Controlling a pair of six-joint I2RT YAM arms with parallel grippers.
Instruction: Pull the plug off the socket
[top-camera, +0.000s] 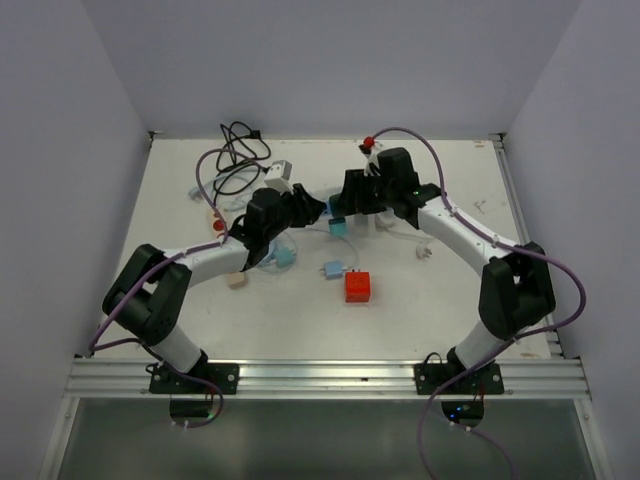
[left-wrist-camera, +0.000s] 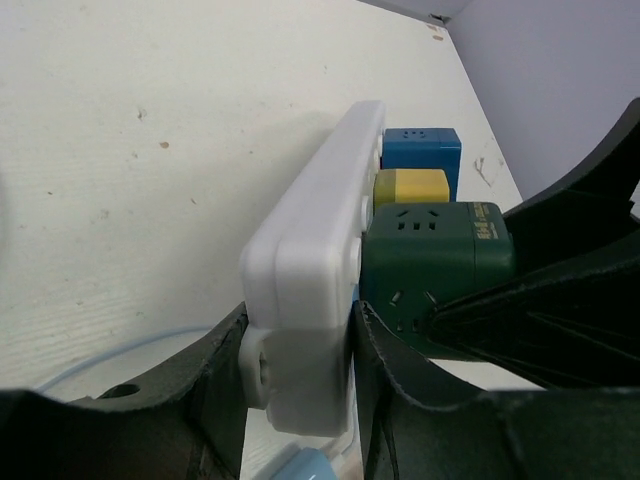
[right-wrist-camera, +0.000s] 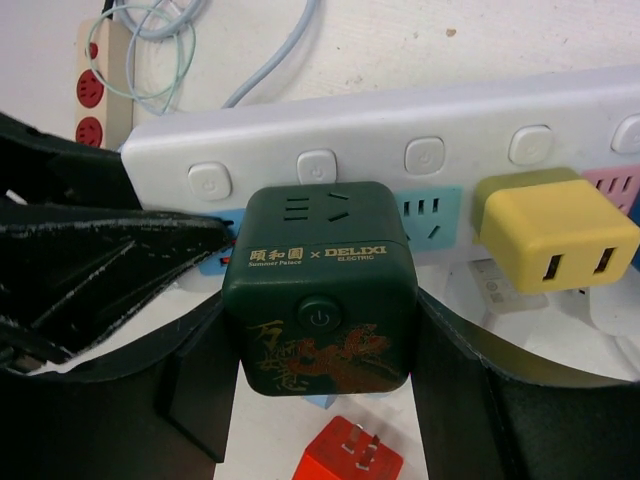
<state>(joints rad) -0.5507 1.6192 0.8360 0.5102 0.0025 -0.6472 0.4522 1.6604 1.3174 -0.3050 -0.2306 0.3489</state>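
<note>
A white power strip (left-wrist-camera: 310, 230) is clamped at its near end between my left gripper's (left-wrist-camera: 300, 370) fingers. A dark green cube plug (right-wrist-camera: 320, 290) with gold lettering sits against the strip's (right-wrist-camera: 400, 120) socket face, and my right gripper (right-wrist-camera: 320, 350) is shut on its two sides. In the left wrist view the green plug (left-wrist-camera: 435, 250) touches the strip with no gap that I can see. In the top view both grippers, left (top-camera: 318, 208) and right (top-camera: 340, 205), meet at mid-table and hide most of the strip.
A yellow plug (right-wrist-camera: 555, 230) and a blue plug (left-wrist-camera: 420, 150) also sit in the strip. A loose red plug (top-camera: 359, 287) and a light blue plug (top-camera: 333, 270) lie near. A beige strip (right-wrist-camera: 90, 80) and a black cable (top-camera: 240, 150) lie at the back left.
</note>
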